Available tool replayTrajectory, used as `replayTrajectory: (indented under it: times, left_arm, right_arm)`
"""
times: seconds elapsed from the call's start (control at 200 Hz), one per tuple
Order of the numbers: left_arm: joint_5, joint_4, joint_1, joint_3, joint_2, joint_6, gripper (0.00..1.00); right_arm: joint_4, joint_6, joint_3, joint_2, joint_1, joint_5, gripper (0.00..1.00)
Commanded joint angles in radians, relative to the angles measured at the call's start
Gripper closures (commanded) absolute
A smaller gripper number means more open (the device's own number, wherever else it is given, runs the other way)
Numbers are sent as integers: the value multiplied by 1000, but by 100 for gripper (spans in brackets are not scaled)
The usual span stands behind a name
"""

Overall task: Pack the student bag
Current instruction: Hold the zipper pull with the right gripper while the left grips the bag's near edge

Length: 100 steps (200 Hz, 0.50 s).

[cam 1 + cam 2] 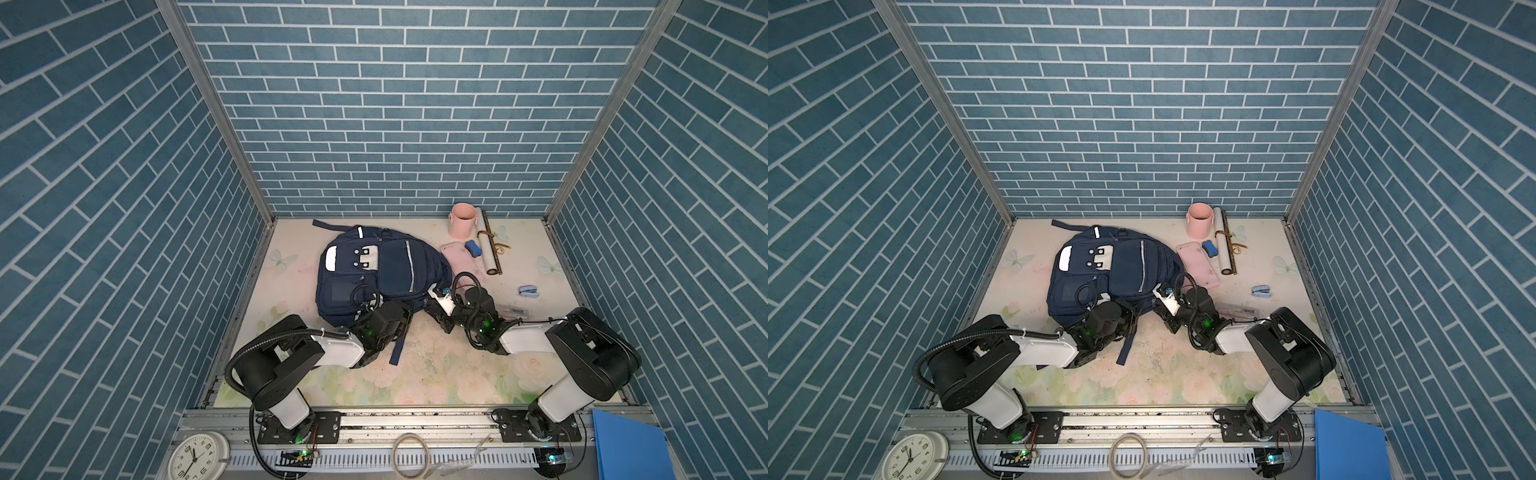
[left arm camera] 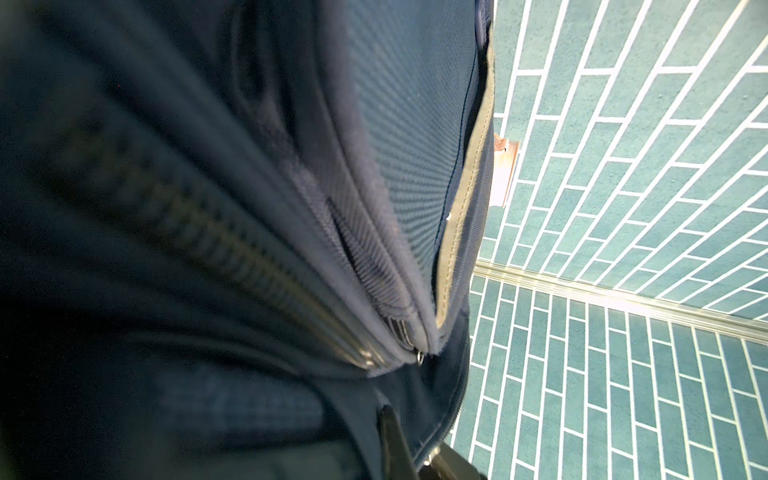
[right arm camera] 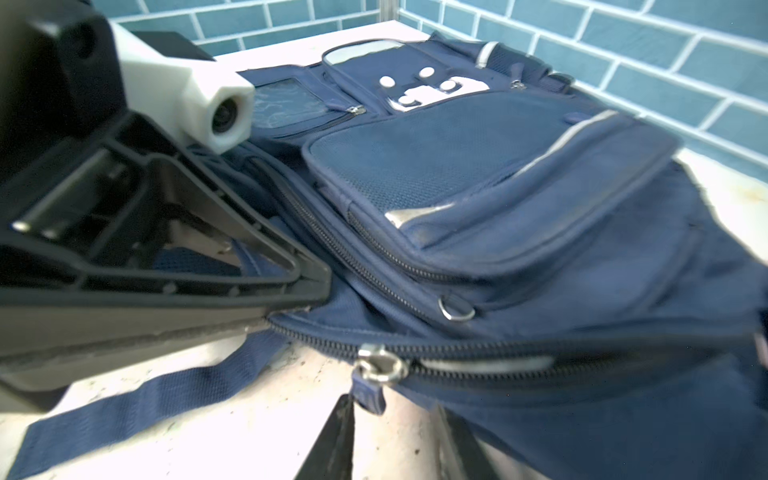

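The student bag (image 1: 374, 270) (image 1: 1113, 266), navy with grey strips and a white dotted patch, lies flat at the table's back left. My left gripper (image 1: 404, 318) (image 1: 1130, 316) (image 3: 291, 307) is shut on the bag's near edge beside the main zipper; in the left wrist view the fabric (image 2: 249, 208) fills the left and middle of the frame. My right gripper (image 1: 436, 319) (image 1: 1168, 323) (image 3: 395, 419) stands open just before the same edge. The zipper's metal ring and blue pull tab (image 3: 372, 382) hang at its fingertips, touching one finger (image 3: 338, 432).
A pink cup (image 1: 462, 220), pink pencil case (image 1: 457, 257), blue eraser (image 1: 473, 248) and rolled scroll (image 1: 488, 245) sit at the back right. A small blue stapler (image 1: 528, 291) and a clear case (image 1: 513, 309) lie near the right arm. A bag strap (image 1: 399, 349) trails forward.
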Motion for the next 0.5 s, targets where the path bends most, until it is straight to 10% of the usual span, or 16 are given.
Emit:
replayTrajectory:
  times: [0.0, 0.495]
  left_arm:
    - [-24, 56, -25, 76, -32, -3, 100]
    - [-78, 98, -68, 175, 28, -47, 100]
  right_arm:
    - [139, -44, -33, -50, 38, 191, 64]
    - [365, -93, -16, 8, 186, 768, 61]
